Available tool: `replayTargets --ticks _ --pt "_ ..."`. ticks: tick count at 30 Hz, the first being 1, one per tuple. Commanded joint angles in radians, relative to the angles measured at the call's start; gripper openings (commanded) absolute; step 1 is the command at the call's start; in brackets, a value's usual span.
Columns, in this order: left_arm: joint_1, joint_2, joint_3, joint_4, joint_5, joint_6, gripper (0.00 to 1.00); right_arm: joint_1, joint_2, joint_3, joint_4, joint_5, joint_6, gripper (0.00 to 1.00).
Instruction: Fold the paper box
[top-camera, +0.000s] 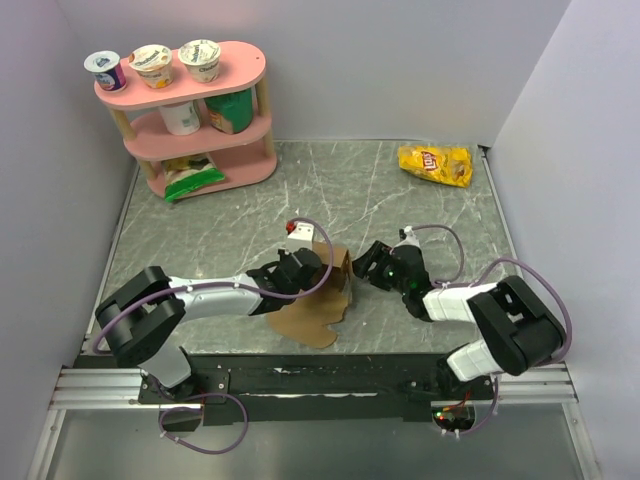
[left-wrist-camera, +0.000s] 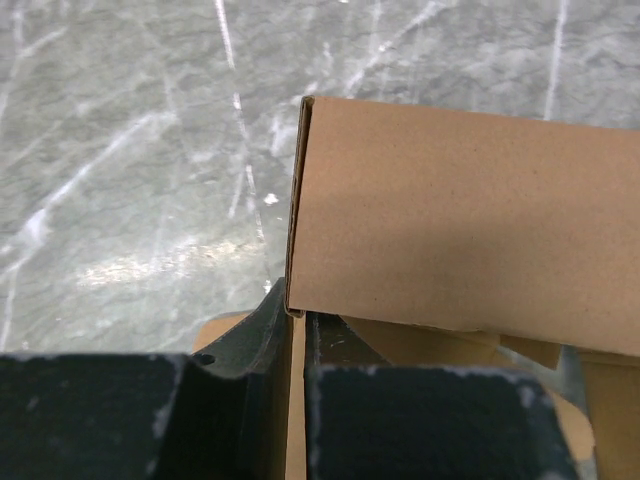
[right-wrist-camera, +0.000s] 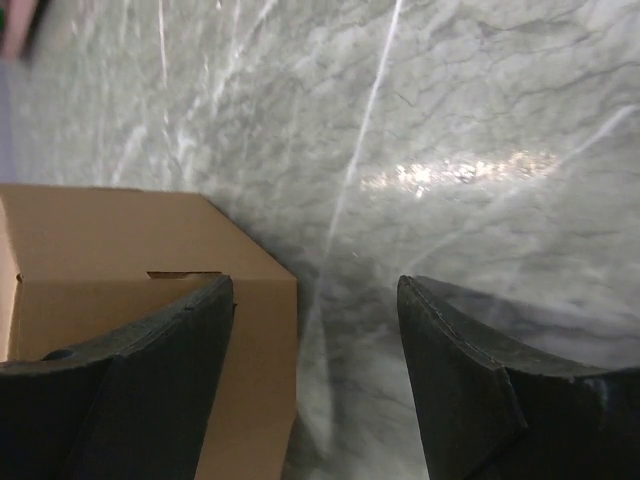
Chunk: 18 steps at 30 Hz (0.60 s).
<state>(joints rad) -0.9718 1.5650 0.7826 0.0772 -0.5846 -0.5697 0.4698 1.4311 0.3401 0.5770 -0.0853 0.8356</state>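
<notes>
A grey marbled worktop (top-camera: 400, 190) walled in pale panels, seen from above: a pink three-tier shelf (top-camera: 190, 110) with yogurt cups (top-camera: 152, 63) on top stands at the far left corner and a yellow chip bag (top-camera: 435, 164) lies at the far right, both well apart from the action. The paper box (top-camera: 318, 318), half raised, sits near the front edge between the two arms, one rounded flap flat on the surface. The left arm stretches low across from the left, its left gripper (top-camera: 303, 268) at the box's left wall; the right arm bends inward, its right gripper (top-camera: 370, 262) just beside the box's right side

Left wrist view: an upright cardboard wall fills the frame's right, bare worktop beyond; the jaws are clamped together on a thin cardboard panel running between them

Right wrist view: the jaws stand wide apart over the worktop, the box's corner at lower left, partly hidden behind one finger (right-wrist-camera: 150, 380)
</notes>
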Motion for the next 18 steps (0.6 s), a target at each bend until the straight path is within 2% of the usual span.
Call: replayTargets --ticks 1,6,8,11,18 --pt "-0.019 0.032 -0.002 -0.039 0.089 -0.027 0.01 0.072 0.067 -0.009 0.108 -0.051 0.146 0.74" --pt "-0.021 0.029 -0.019 -0.028 0.098 -0.025 0.01 0.089 0.112 0.023 0.133 -0.064 0.097 0.76" --pt "-0.021 0.026 -0.020 -0.028 0.100 -0.022 0.01 0.098 0.129 0.010 0.236 -0.091 0.060 0.82" --pt "-0.022 0.027 -0.016 -0.043 0.100 -0.015 0.01 0.122 0.132 -0.055 0.383 -0.103 -0.001 0.86" --pt "-0.010 0.029 0.006 -0.074 0.103 -0.035 0.01 0.154 0.091 -0.137 0.481 -0.093 -0.096 0.87"
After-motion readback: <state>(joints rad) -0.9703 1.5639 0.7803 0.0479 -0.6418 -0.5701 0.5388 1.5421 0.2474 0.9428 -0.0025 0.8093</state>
